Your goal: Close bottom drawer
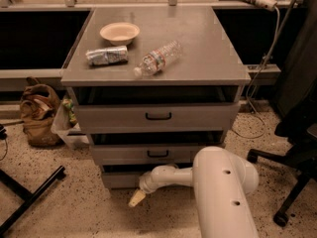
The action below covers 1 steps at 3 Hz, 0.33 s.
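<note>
"Where is your gripper?"

"My gripper (137,198) hangs low, near the floor, just in front of the bottom drawer (116,180). I can't tell if they touch."

"Is it open or shut?"

"I can't tell. I only see a small tan tip at the end of my white arm (173,175)."

"And where is the drawer?"

"It's the lowest one in the grey cabinet (148,78). A dark gap shows above its front. The middle drawer (124,154) sits right over it."

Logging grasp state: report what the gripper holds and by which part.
Nothing seen held; the gripper hangs near the floor, just before the bottom drawer.
</note>
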Tool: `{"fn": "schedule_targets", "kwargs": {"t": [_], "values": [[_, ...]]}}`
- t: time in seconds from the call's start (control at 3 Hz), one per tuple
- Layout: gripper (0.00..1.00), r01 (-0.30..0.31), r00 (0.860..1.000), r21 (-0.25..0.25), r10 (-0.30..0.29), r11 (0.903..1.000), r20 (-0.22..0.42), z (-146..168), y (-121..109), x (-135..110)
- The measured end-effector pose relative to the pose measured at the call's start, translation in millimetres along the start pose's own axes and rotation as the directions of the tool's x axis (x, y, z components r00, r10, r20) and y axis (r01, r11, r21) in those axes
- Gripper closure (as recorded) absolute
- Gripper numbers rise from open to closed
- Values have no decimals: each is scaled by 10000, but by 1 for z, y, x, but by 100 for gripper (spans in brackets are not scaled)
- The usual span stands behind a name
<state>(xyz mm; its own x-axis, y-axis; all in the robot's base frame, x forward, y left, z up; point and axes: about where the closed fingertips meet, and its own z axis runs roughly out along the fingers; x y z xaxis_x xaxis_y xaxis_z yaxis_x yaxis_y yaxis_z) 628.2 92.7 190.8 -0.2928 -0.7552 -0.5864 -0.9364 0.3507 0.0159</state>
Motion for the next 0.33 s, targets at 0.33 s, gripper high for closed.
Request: {"fn": "schedule_targets", "kwargs": {"t": [0.33], "values": [[0,0,10000,0,0,10000,0,0,0,0]]}}
